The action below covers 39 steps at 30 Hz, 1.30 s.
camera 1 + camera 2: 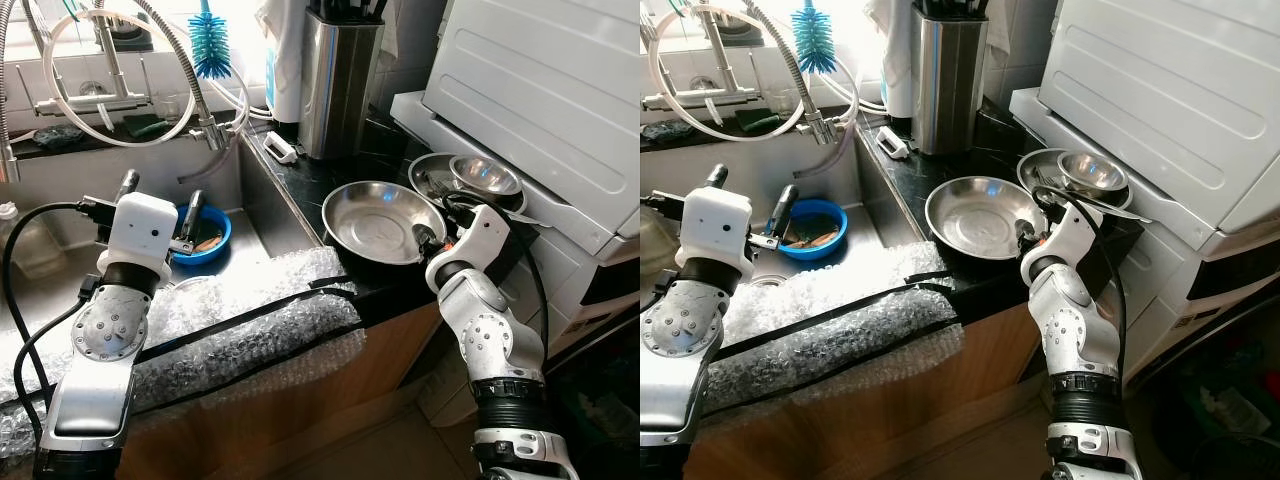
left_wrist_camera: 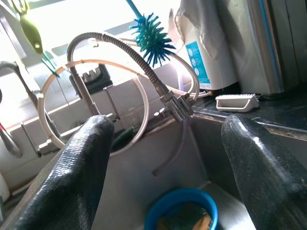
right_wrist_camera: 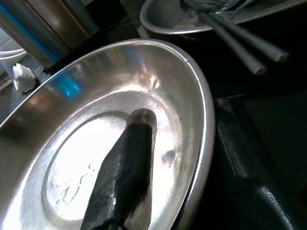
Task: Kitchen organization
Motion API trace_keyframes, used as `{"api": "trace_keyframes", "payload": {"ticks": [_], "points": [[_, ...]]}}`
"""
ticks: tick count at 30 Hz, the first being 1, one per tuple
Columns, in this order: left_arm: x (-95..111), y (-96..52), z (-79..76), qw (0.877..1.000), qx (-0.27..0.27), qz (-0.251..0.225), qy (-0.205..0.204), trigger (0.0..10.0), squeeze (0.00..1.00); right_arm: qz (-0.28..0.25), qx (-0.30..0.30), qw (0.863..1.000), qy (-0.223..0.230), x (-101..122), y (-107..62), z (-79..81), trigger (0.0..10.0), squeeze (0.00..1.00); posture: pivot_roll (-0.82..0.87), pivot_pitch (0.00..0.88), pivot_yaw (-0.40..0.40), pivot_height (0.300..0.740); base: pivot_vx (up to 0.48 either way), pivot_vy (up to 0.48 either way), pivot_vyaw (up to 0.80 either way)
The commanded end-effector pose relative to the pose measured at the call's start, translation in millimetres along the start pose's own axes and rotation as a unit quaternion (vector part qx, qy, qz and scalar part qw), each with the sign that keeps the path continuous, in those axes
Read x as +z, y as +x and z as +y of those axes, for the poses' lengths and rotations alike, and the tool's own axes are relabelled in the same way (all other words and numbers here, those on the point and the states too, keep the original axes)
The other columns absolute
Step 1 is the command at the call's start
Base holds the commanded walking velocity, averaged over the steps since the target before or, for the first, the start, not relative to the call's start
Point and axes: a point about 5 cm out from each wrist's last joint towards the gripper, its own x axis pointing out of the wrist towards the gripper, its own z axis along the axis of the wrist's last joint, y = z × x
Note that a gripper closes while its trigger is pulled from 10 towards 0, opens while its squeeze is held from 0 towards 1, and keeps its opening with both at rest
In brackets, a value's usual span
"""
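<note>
Right end effector point(image 1: 432, 237) straddles rim of wide shallow steel bowl point(image 1: 375, 220) on black table point(image 1: 300, 185) | left end effector point(image 1: 160, 205) wide over sink point(image 1: 225, 180) | lift level, clear neighbouring steel dishes point(image 1: 470, 178).

Shiny silver round metal pan point(image 1: 377, 222) on black glossy tabletop point(image 1: 300, 190); blue plastic bowl point(image 1: 203, 238); turquoise bristled bottle brush point(image 1: 210, 47).

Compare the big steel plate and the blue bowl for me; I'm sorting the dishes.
The steel plate is wide, shallow and silver, on the black counter; the blue bowl is smaller, deeper, down in the sink. The right gripper straddles the plate's rim; the left gripper hangs open above the bowl. Both are round.
</note>
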Motion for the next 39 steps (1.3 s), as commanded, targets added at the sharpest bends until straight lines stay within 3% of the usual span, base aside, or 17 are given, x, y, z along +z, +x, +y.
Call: {"api": "trace_keyframes", "payload": {"ticks": [1, 10, 13, 18, 25, 29, 31, 32, 33, 34, 36, 37, 39], "points": [[4.2, 3.4, -0.8, 1.0, -0.007, -0.012, 0.007, 10.0, 0.0, 0.002, -0.002, 1.0, 0.007, 3.0, 0.5, 0.1, 0.0, 0.0, 0.0, 0.0, -0.101, 0.74, 0.0, 0.0, 0.0], [4.3, 4.4, -0.1, 1.0, -0.006, -0.014, 0.011, 10.0, 0.0, 0.001, 0.025, 1.0, 0.018, 2.8, -0.1, 7.4, 0.0, 0.0, 0.0, 0.0, -0.101, 0.74, 0.0, 0.0, 0.0], [4.8, 4.6, 0.1, 1.0, -0.002, -0.017, 0.013, 10.0, 0.0, -0.019, 0.034, 0.999, 0.01, 6.4, 0.0, 11.0, 0.0, 0.0, 0.0, 0.0, -0.102, 0.74, 0.0, 0.0, 0.0], [6.1, 4.6, 0.0, 1.0, 0.003, -0.021, 0.022, 10.0, 0.0, -0.053, 0.061, 0.996, 0.039, 11.3, -2.5, 19.8, 0.0, 0.0, 0.0, 0.0, -0.102, 0.74, 0.0, 0.0, 0.0], [6.1, 6.9, 14.4, 0.996, 0.062, -0.011, -0.06, 10.0, 0.0, -0.094, 0.107, 0.989, 0.041, 15.9, -6.4, 34.8, 0.0, 0.0, 0.0, 0.0, -0.108, 0.74, 0.0, 0.0, 0.0], [6.5, 7.5, 16.5, 0.994, 0.069, -0.009, -0.078, 10.0, 0.0, -0.097, 0.117, 0.988, 0.036, 15.0, -7.0, 38.5, 0.0, 0.0, 0.0, 0.0, -0.108, 0.74, 0.0, 0.0, 0.0], [7.3, 8.7, 17.7, 0.989, 0.078, -0.005, -0.122, 10.0, 0.0, -0.098, 0.133, 0.986, 0.032, 13.0, -7.3, 44.7, 0.0, 0.0, 0.0, 0.0, -0.109, 0.74, 0.0, 0.0, 0.0], [7.3, 8.7, 17.7, 0.989, 0.078, -0.005, -0.122, 10.0, 0.0, -0.098, 0.133, 0.986, 0.032, 13.0, -7.3, 44.7, 0.0, 0.0, 0.0, 0.0, -0.109, 0.74, 0.0, 0.0, 0.0], [7.6, 8.9, 17.6, 0.988, 0.08, -0.005, -0.13, 10.0, 0.0, -0.098, 0.136, 0.985, 0.031, 12.5, -7.4, 45.6, 3.0, 0.0, 0.0, 0.0, -0.11, 0.74, 0.0, 0.0, 0.0], [10.4, 10.0, 18.3, 0.982, 0.087, -0.01, -0.169, 10.0, 0.0, -0.1, 0.145, 0.984, 0.014, 11.0, -7.7, 49.2, 10.0, 0.0, 0.01, 0.0, -0.112, 0.74, 0.0, 0.0, 0.0], [11.7, 10.5, 18.9, 0.979, 0.09, -0.013, -0.185, 10.0, 0.0, -0.101, 0.149, 0.984, 0.009, 10.5, -7.9, 50.5, 10.0, 0.0, 0.01, 0.0, -0.112, 0.74, 0.0, 0.0, 0.0], [14.7, 12.1, 19.7, 0.969, 0.094, -0.018, -0.227, 10.0, 0.0, -0.103, 0.153, 0.983, 0.001, 10.1, -8.2, 52.8, 10.0, 0.0, 0.01, 0.0, -0.113, 0.74, 0.0, 0.0, 0.0], [16.3, 13.2, 19.5, 0.963, 0.092, -0.021, -0.252, 10.0, 0.0, -0.105, 0.154, 0.982, -0.002, 10.2, -8.3, 53.8, 10.0, 0.0, 0.01, 0.0, -0.114, 0.74, 0.0, 0.0, 0.0]]}}
